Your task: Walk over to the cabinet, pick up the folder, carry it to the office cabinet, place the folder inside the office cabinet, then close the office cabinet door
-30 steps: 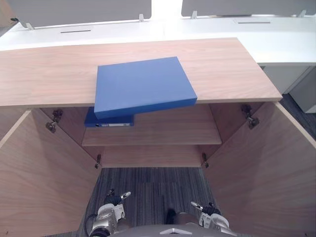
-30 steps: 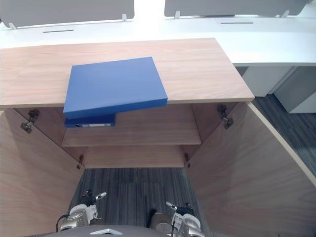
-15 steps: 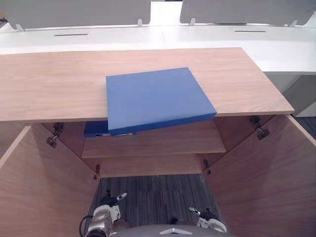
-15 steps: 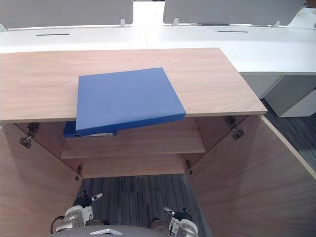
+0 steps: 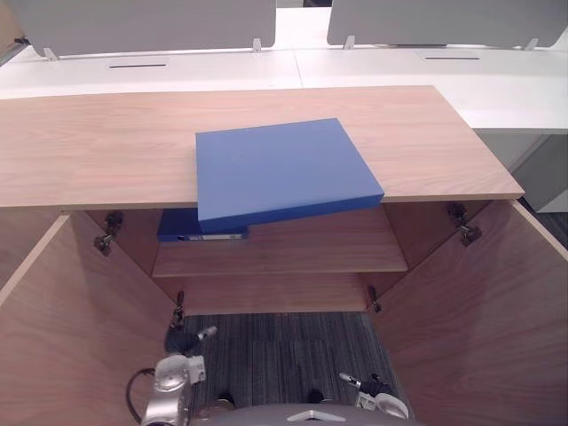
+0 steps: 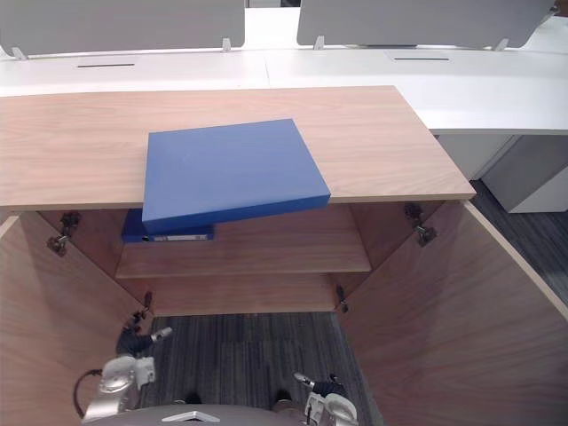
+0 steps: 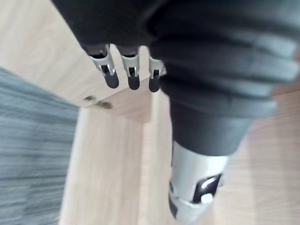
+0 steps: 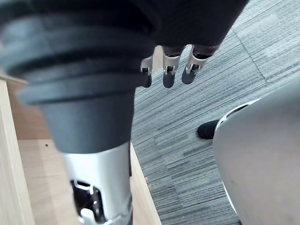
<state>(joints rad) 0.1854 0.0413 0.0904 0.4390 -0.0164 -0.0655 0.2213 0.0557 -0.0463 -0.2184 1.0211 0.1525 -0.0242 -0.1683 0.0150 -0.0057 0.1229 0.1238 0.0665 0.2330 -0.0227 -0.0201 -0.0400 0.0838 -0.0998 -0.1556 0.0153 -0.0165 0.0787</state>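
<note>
Both empty and slack: left hand (image 5: 182, 341) and right hand (image 5: 366, 387) hang low. Folder (image 5: 280, 169) lies on the cabinet (image 5: 89, 151), jutting over its front edge. Pickup's next, I reckon: arms must rise to it.

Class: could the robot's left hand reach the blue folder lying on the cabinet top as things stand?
Probably yes. The blue folder lies alone on the cabinet top, its near corner overhanging the front edge. The left hand hangs low, open and empty, beside the open left door, so it must rise first.
</note>
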